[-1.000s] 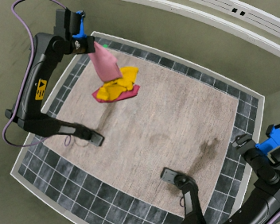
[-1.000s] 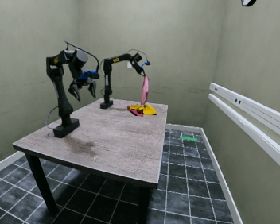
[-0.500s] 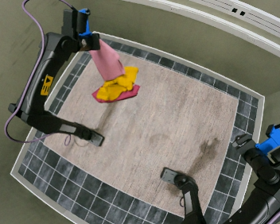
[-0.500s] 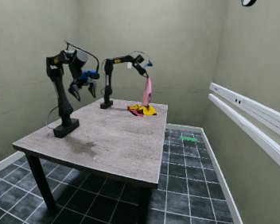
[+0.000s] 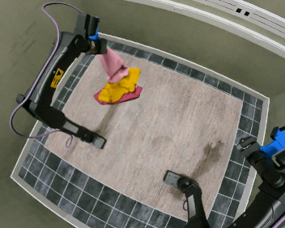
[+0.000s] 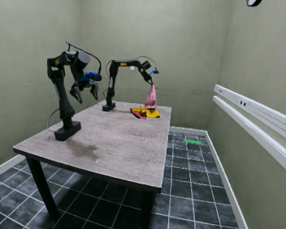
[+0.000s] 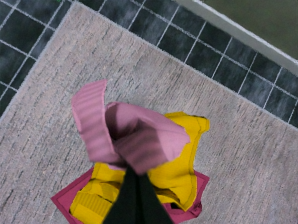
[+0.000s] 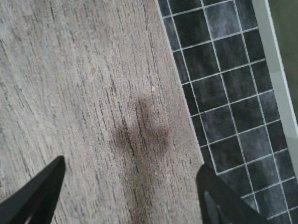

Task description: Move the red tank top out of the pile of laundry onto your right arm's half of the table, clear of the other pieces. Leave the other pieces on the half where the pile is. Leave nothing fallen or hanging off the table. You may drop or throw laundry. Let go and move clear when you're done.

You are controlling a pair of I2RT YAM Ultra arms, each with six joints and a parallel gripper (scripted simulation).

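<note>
The red tank top appears to be the crimson piece (image 5: 133,95) (image 6: 137,114) (image 7: 70,196). It lies flat on the table, mostly covered by a yellow piece (image 5: 121,88) (image 6: 153,114) (image 7: 172,175), with its edges showing. My left gripper (image 5: 104,49) (image 6: 152,83) (image 7: 134,163) is shut on a pink garment (image 5: 112,66) (image 6: 151,98) (image 7: 92,120) above the pile. The garment hangs down, its lower end at the yellow piece; whether it rests there is unclear. My right gripper (image 5: 242,145) (image 6: 88,98) (image 8: 135,166) is open and empty, raised above its own half.
The pile is on the left arm's half of the wooden table (image 5: 164,109) (image 6: 116,134) (image 7: 45,130) (image 8: 100,75), near a corner. The left arm's base (image 5: 98,141) and the right arm's base (image 5: 172,178) stand along one long edge. Dark floor tiles surround the table.
</note>
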